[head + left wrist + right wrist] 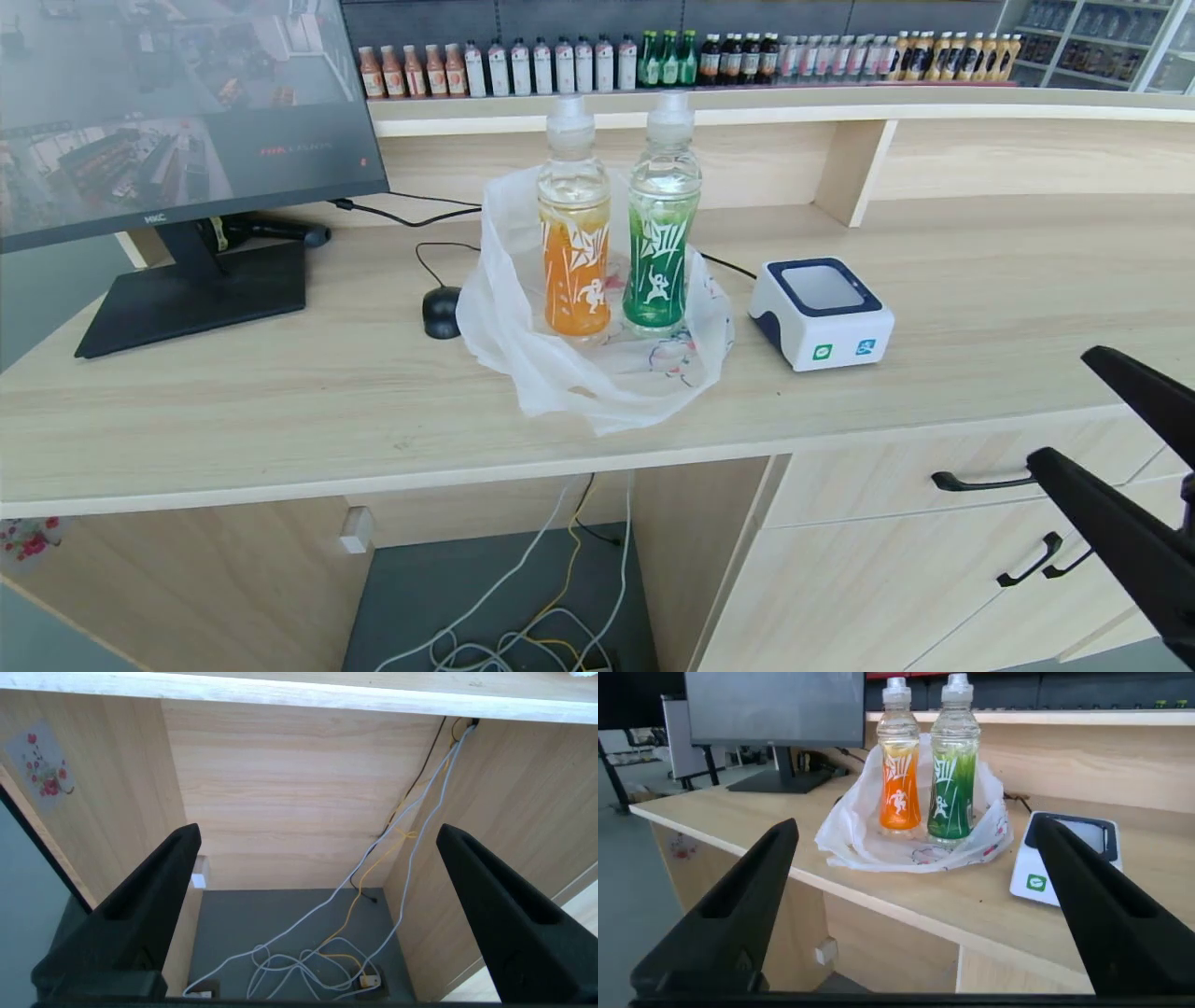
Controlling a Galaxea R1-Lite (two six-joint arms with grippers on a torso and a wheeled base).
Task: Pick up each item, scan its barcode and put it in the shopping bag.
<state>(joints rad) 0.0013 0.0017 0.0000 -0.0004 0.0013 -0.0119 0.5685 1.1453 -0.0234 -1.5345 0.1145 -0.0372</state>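
Evidently the bagging is close to finished. 2 drinks bottles, the orange bottle (574, 252) and the green bottle (661, 243), stand upright side by side inside the white shopping bag (523, 359). The bag's rim is slumped around their bases on the desk (280, 401). The barcode scanner (820, 313) sits just beside the bag on the robot's right, window facing up. (The row of bottles (691, 61) on the far shelf looks like shop stock, not part of the job.)

The right hand (1060, 406) is held out in front of the desk, above desktop height and to the right, its fingers spread wide and holding nothing. The left hand (318, 833) is in front of the desk at about desktop height, facing the kneehole and its tangle of cables (318, 963), likewise spread and empty.

I judge that both items are bagged and the step in hand is simply to finish cleanly. Doing that well means keeping both hands spread and well away from the bag's loose plastic. A snagged edge could tip the tall bottles, which have nothing firm to lean on. Any lift of the left arm should go outward first, clear of the desk's edge and the wires.
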